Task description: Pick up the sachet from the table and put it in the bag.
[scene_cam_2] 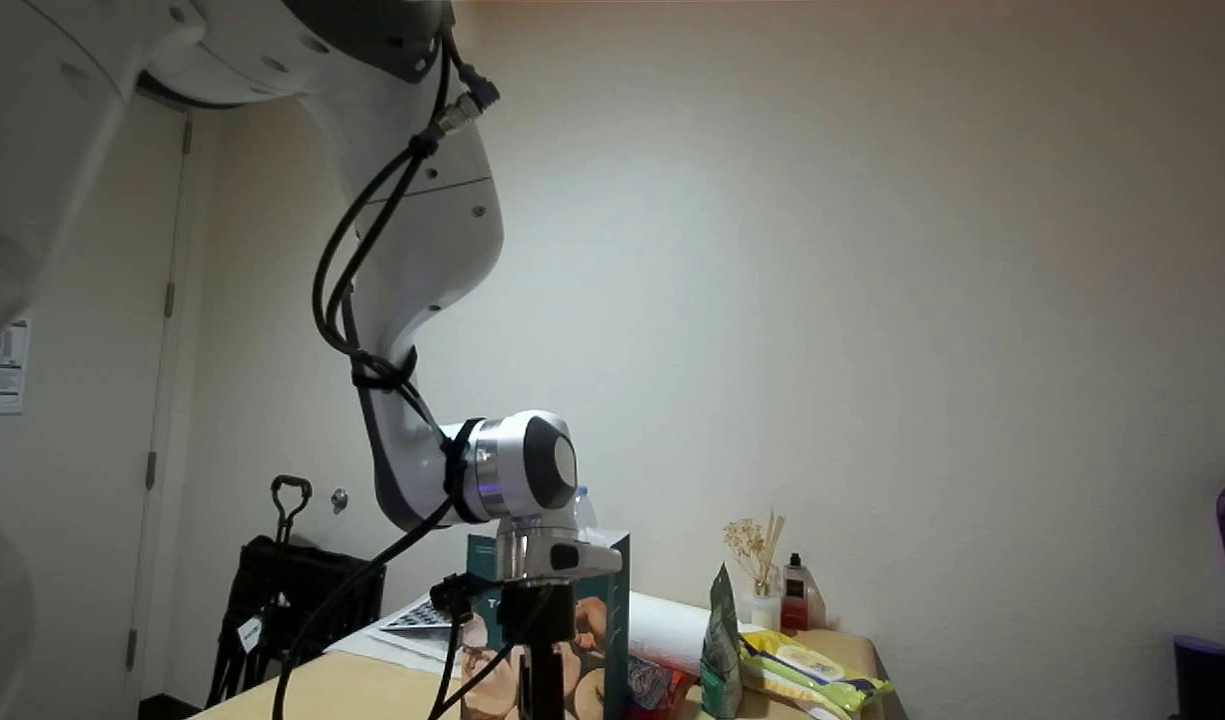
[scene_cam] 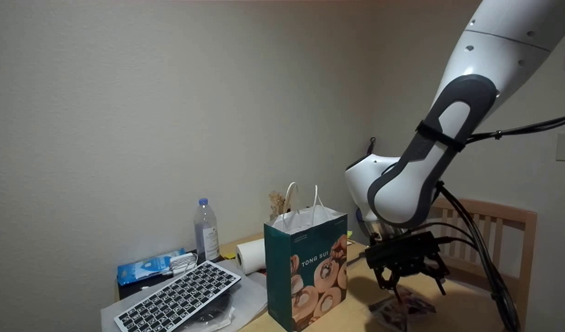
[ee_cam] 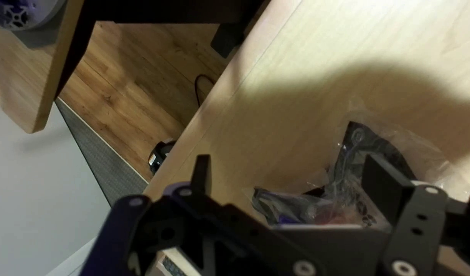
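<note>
Down at four o'clock in an exterior view, watch the gripper (scene_cam: pixel 421 296), poised low over the table (scene_cam: pixel 462 313), spread wide, with nothing caught between its fingers (ee_cam: pixel 386 188). Just below, lying on the table, spot the sachet (ee_cam: pixel 342 195), clear and crinkled with dark and reddish patches inside. Over in the wrist view, seen largely between the fingers, but partly hidden by the one toward three o'clock. Touching the plastic? Cannot tell from these angles. As for the step in hand: lining up for the pick, by the look of it, with the grasp itself not yet made. Between nine and ten o'clock from the gripper in an exterior view, note the bag (scene_cam: pixel 305 272), standing upright, open at the top, with white handles (scene_cam: pixel 316 196) sticking up. Next up, probably: ease toward three o'clock in the wrist view to even up the straddle, sink to the table, then squeeze on the bulkier middle rather than the loose film at the edge. After that, lift well above those handles, head for ten o'clock, and release over the mouth (scene_cam: pixel 305 220).
</note>
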{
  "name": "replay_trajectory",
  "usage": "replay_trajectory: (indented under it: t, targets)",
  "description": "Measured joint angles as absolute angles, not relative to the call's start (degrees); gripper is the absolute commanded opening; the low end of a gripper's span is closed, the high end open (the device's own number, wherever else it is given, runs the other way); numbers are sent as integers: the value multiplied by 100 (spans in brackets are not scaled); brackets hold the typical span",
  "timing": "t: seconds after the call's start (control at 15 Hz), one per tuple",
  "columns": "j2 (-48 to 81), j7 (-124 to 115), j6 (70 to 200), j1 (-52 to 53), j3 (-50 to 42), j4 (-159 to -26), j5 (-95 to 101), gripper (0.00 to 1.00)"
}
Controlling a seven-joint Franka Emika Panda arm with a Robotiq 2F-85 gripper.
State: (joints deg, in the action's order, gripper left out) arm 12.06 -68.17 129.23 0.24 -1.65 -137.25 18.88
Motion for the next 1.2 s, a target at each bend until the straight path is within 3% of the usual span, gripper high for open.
replay_trajectory:
  t: [0.53, 0.93, 1.2]
  targets:
    - [1943, -6883, 13264, 205, -357, -13521, 1805, 100]
    - [1957, -8337, 14173, 573, -916, -13479, 1980, 100]
    - [2043, -8556, 13964, 608, -998, -13413, 1844, 100]
